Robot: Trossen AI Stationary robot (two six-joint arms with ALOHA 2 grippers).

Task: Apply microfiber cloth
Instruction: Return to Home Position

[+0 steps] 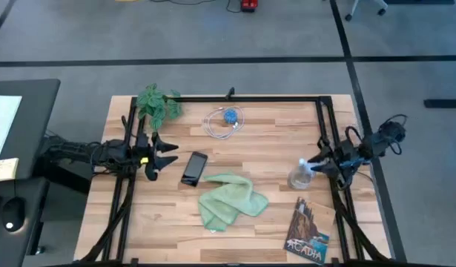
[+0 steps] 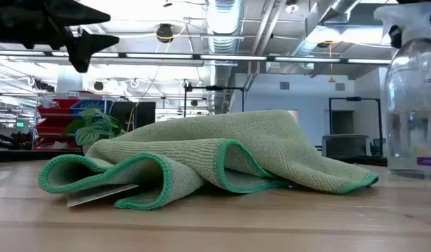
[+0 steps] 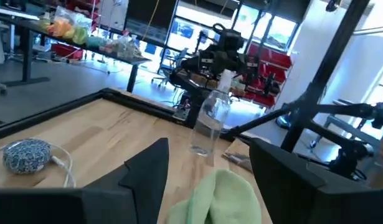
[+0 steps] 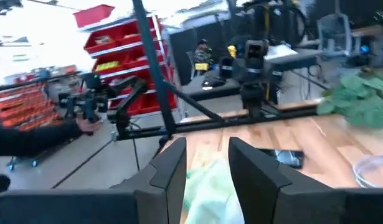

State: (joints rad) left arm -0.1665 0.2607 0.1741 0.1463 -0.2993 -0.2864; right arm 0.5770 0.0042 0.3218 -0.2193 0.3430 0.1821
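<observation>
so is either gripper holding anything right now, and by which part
Nothing is held. The left gripper and the right gripper are both open and empty; the microfiber cloth lies crumpled on the table between them, touched by neither.

both arms are dark, nearly black, built of slim links joined by chunkier rounded housings. the left arm (image 1: pixel 94 153) carries a small yellow patch close to its wrist. the left gripper (image 1: pixel 174 153) ends in two flat, pointed black fingers (image 3: pixel 151 177), which from the wrist camera look like broad matte wedges with angled edges. the right arm (image 1: pixel 365 148) has thin black cables looping out from its rear joint. the right gripper (image 4: pixel 207 149) has the same plain, dark, wedge-shaped fingers (image 4: pixel 256 174), each thick at the base and narrowing to a slanted tip.
</observation>
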